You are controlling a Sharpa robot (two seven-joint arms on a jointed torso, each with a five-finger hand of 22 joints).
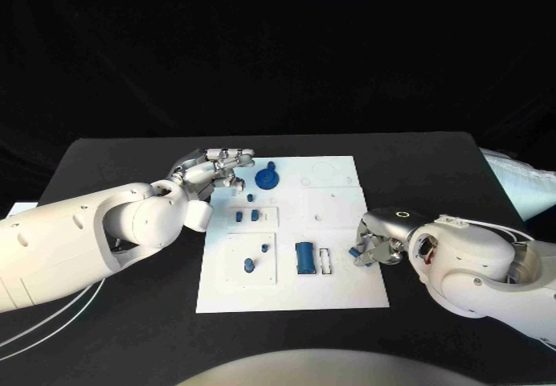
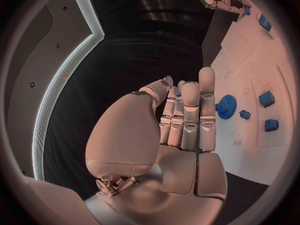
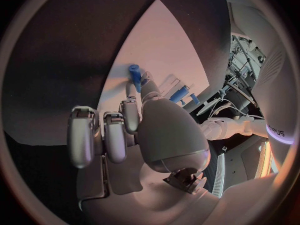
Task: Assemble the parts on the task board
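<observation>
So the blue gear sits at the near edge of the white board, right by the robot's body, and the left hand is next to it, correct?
Not quite. The blue gear sits near the far edge of the task board, away from the robot's body, as the head view shows. The rest holds: the left hand is next to it, just beside the gear at the board's far left corner.

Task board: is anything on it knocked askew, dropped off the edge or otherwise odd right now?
Nothing stands out. The task board lies flat and square on the table, and the blue parts, such as the gear and the cylinder, rest on it. The right hand pinches a small blue part.
</observation>
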